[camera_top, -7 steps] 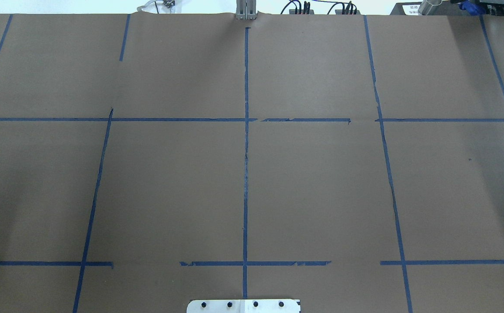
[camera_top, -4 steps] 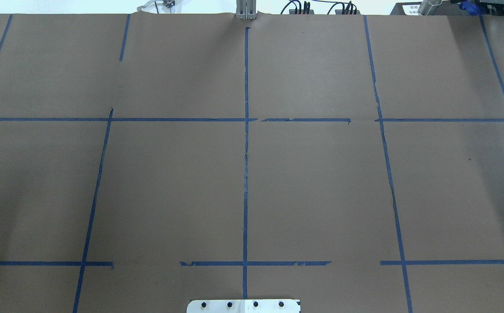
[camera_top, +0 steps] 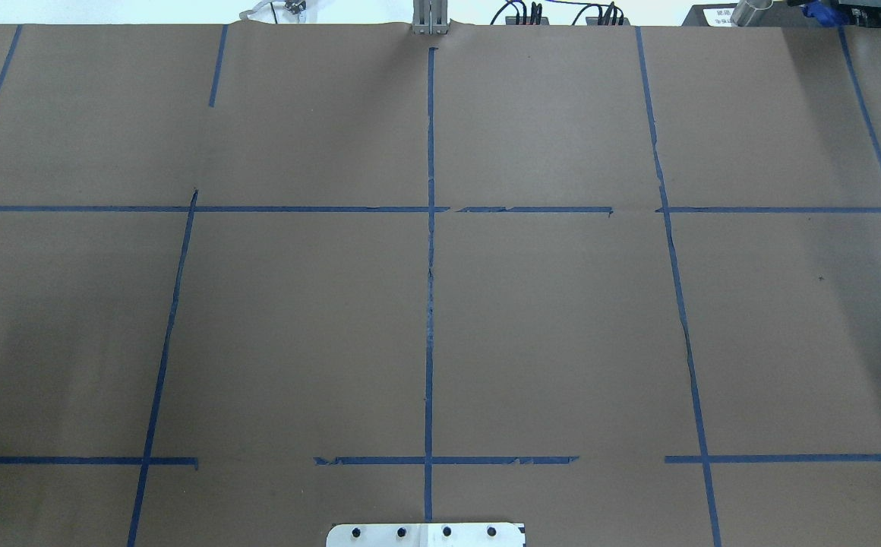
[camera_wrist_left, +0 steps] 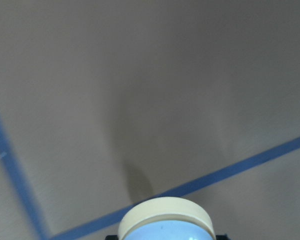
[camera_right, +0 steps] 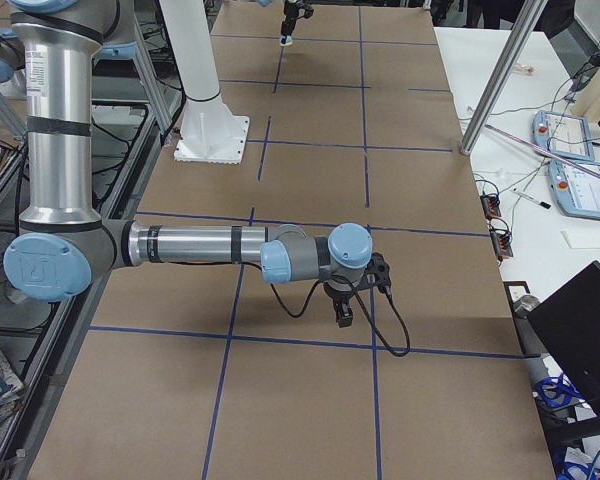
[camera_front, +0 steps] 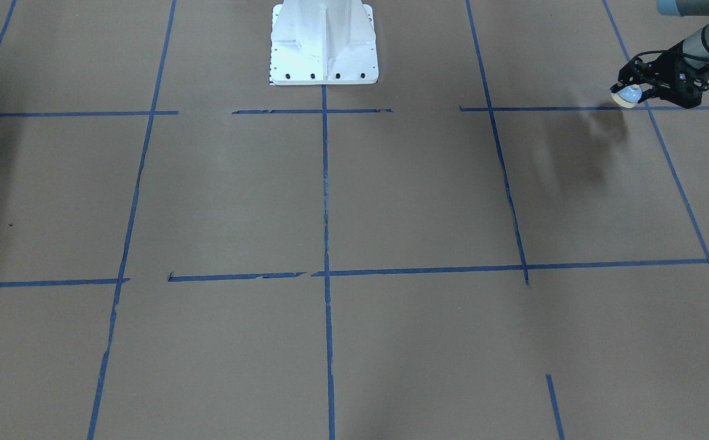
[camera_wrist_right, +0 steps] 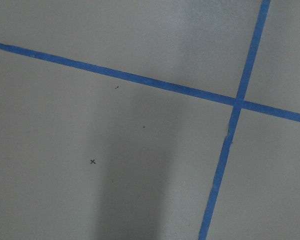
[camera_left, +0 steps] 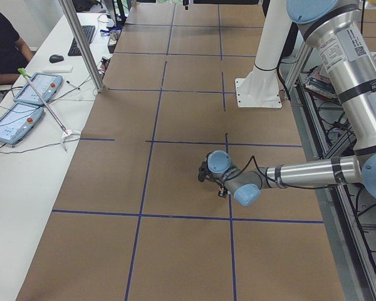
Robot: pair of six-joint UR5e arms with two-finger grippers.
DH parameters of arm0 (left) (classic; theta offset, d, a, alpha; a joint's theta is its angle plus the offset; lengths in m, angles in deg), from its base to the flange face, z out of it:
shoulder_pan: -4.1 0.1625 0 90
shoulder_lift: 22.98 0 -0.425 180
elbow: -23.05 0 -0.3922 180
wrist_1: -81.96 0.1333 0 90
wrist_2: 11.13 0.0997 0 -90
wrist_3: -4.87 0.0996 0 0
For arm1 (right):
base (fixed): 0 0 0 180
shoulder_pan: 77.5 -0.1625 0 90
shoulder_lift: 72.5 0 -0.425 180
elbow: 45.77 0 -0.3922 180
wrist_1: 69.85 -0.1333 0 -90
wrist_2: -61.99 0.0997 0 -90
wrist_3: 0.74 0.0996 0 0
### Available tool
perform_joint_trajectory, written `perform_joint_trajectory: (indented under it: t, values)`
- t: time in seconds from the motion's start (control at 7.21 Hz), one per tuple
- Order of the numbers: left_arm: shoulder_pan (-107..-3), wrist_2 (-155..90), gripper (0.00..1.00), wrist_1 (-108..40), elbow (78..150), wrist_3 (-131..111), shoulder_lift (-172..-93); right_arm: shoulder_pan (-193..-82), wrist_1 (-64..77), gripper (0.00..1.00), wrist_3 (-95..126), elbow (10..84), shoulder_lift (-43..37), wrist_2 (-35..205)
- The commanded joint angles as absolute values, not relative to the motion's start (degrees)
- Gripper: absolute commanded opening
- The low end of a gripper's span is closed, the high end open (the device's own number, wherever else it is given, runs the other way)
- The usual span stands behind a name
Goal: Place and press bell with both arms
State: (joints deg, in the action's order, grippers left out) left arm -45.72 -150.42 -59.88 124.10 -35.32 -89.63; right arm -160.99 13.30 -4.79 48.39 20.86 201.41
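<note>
The bell, light blue with a cream rim, is held between the fingers of my left gripper at the front-facing view's top right. It hangs tilted a little above the brown table, over a blue tape line. In the left wrist view the bell fills the bottom edge. My right gripper points down near a tape crossing in the exterior right view. It is open. No arm shows in the overhead view.
The white fixed pedestal stands at the table's robot side. Blue tape lines divide the brown paper into squares. A side table with tablets and cables runs along the far edge, and a person sits there.
In the overhead view only the faint shadow at the left edge has shifted toward the middle. No arm or bell enters that view.
</note>
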Motion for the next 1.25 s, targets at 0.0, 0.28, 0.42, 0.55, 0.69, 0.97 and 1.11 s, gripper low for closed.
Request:
perform_joint_trajectory:
  t: [0.0, 0.28, 0.42, 0.55, 0.69, 0.97, 1.11]
  values:
    - [-43.9, -150.7, 0.12, -59.2, 125.0, -51.1, -104.0, -161.0, 13.3, 1.00, -4.8, 48.0, 20.8, 201.5]
    - [-39.1, -150.4, 0.12, -47.7, 124.1, -59.6, -120.5, -160.9, 13.3, 1.00, -4.8, 47.2, 20.8, 201.5]
    - [-39.0, -149.9, 0.12, -39.6, 124.1, -59.8, -127.1, -160.9, 13.3, 1.00, -4.8, 47.2, 20.8, 201.5]
    - [-39.0, -149.1, 0.12, -32.7, 123.9, -59.8, -132.9, -160.9, 13.3, 1.00, -4.8, 47.1, 20.8, 201.5]
    - [-37.9, -144.6, 0.12, -24.0, 123.0, -59.7, -139.3, -160.9, 13.4, 1.00, -4.8, 47.0, 20.8, 201.6]
    - [-34.1, -137.0, 0.12, -18.5, 112.8, -60.3, -150.7, -160.9, 13.3, 1.00, -4.8, 47.1, 20.9, 202.7]
    - [-34.0, -136.8, 0.11, -18.4, 106.3, -60.5, -156.7, -160.8, 13.1, 1.00, -4.8, 47.3, 20.9, 202.6]
